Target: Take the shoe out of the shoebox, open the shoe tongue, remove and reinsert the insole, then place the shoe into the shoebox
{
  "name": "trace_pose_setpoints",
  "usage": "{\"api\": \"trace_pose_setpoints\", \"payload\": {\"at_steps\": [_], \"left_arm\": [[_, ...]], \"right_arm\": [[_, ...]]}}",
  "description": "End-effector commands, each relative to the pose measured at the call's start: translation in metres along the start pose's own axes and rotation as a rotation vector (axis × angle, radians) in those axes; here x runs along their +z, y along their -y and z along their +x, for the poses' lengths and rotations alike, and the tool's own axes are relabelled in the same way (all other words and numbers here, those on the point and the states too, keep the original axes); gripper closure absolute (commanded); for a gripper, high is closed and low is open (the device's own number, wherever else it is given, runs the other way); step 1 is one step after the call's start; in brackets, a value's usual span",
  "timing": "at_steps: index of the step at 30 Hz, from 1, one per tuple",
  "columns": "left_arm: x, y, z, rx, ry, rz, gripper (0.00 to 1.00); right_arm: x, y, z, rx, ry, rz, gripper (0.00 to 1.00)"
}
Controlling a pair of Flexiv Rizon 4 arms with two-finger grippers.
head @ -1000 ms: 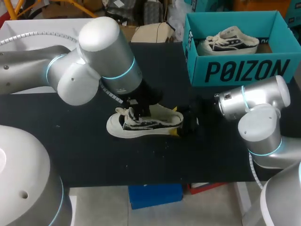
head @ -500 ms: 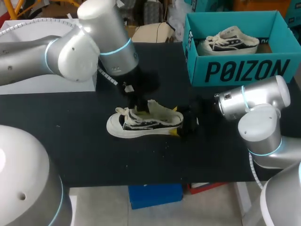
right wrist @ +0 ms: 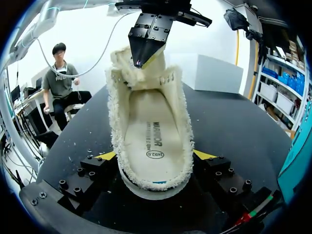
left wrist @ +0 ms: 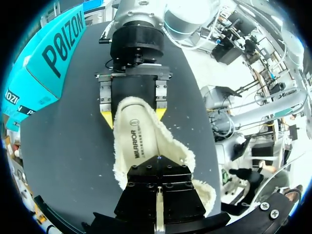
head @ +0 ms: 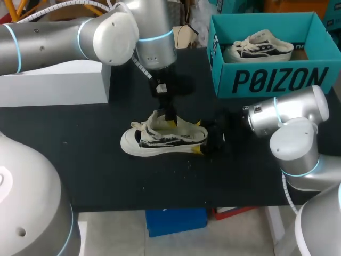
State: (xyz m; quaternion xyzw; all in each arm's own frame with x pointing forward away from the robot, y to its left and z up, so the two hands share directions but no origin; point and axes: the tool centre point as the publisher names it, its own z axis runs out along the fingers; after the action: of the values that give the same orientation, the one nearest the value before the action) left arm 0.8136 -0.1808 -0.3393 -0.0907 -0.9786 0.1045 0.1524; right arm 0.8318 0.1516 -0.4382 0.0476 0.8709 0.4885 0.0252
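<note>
Our teal shoebox (head: 269, 80) stands open at the far right of the black table (head: 106, 170), and a second shoe (head: 258, 47) lies inside it. The shoe (head: 160, 141) we are working on is out of the box, lying on the table near the middle. Our right gripper (right wrist: 155, 156) is clamped across its heel, one yellow tip against each side. Past the exposed insole (right wrist: 153, 136), our left gripper (head: 169, 118) comes down from above, pinched closed on the fleecy tongue (right wrist: 131, 73), which stands lifted.
</note>
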Motion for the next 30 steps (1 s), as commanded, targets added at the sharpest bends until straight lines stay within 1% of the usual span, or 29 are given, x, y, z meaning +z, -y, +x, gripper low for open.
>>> {"api": "trace_pose_setpoints", "payload": {"at_steps": [1,9,10,11,12,18,20,27,30], "left_arm": [[0.000,0.003,-0.002,0.000,-0.006,-0.015,1.00],[0.000,0.003,-0.002,0.000,-0.006,-0.015,1.00],[0.002,0.003,-0.002,0.003,-0.008,-0.040,1.00],[0.002,0.002,-0.003,0.002,-0.014,-0.032,1.00],[0.002,0.001,-0.003,-0.001,-0.019,-0.024,1.00],[0.003,-0.004,-0.003,-0.021,-0.033,-0.041,1.00],[0.007,-0.004,-0.004,-0.026,-0.036,-0.067,1.00],[0.023,-0.008,-0.010,-0.037,-0.062,-0.080,1.00],[0.031,-0.008,-0.013,-0.047,-0.068,-0.103,1.00]], "right_arm": [[0.000,0.003,-0.002,0.001,0.000,0.001,1.00],[0.000,0.003,-0.002,0.001,0.000,0.001,1.00],[0.000,0.003,-0.002,0.001,0.000,0.001,1.00],[0.000,0.003,-0.002,0.001,0.000,0.001,1.00],[0.000,0.003,-0.002,0.001,0.000,0.001,1.00],[0.000,0.003,-0.002,0.001,0.000,0.001,1.00],[0.000,0.003,-0.002,0.001,0.000,0.001,1.00],[0.000,0.003,-0.002,0.001,0.000,0.001,1.00],[0.000,0.003,-0.002,0.001,0.000,0.001,1.00]]}}
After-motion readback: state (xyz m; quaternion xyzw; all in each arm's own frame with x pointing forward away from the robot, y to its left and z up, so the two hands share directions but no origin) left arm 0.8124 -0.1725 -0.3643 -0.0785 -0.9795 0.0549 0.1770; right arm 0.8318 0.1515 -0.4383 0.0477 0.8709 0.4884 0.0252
